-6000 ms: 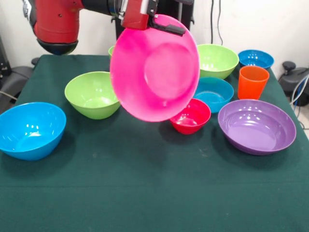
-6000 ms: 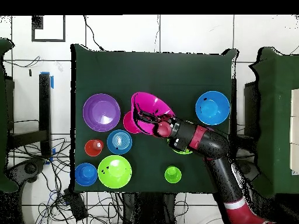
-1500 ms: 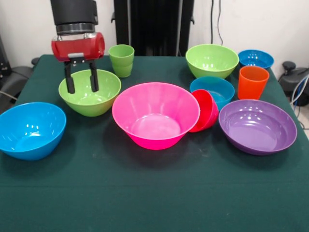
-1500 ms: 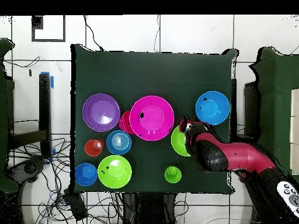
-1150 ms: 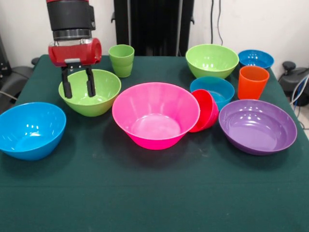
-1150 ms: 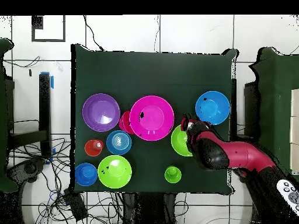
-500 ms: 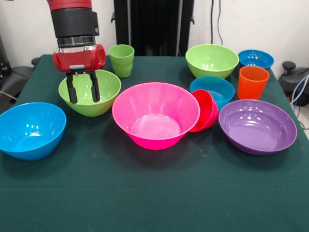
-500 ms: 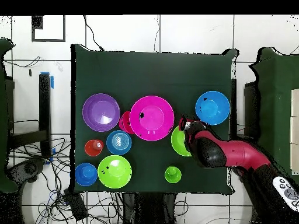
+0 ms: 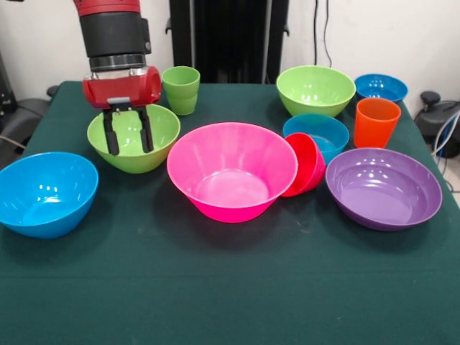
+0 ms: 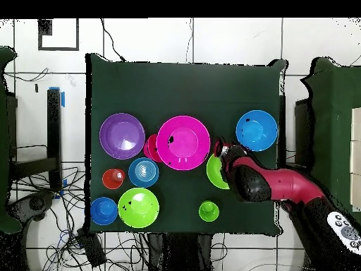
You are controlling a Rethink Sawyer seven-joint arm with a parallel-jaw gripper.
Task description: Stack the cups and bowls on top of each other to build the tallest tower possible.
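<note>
A: What takes up the most room on the bench (image 9: 215, 287)?

B: The arm (image 9: 113, 32), coming down at the far side. Its pincer (image 9: 127, 131) hangs empty, its two dark fingers (image 9: 110, 134) spread moderately apart, over a lime green bowl (image 9: 162, 140).

A: And the bowls, biggest first?

B: The big pink bowl (image 9: 231, 180) sits upright mid-bench, open side up. The wide purple bowl (image 9: 383, 188) lies beside the far end of the row from the arm. A large blue bowl (image 9: 44, 192) stands alone at the other end. A second lime green bowl (image 9: 315, 90) sits at the back.

A: The smaller ones?

B: A mid-sized blue bowl (image 9: 323, 133) is between the pink and the orange cup (image 9: 376, 122). Another blue bowl (image 9: 381, 87) is at the back corner. The small red-pink bowl (image 9: 305, 164) is tipped on its side, wedged against the pink bowl's wall, near the purple one.

A: And the other cup?

B: The light green cup (image 9: 181, 90) stands upright behind the arm's lime bowl.
</note>
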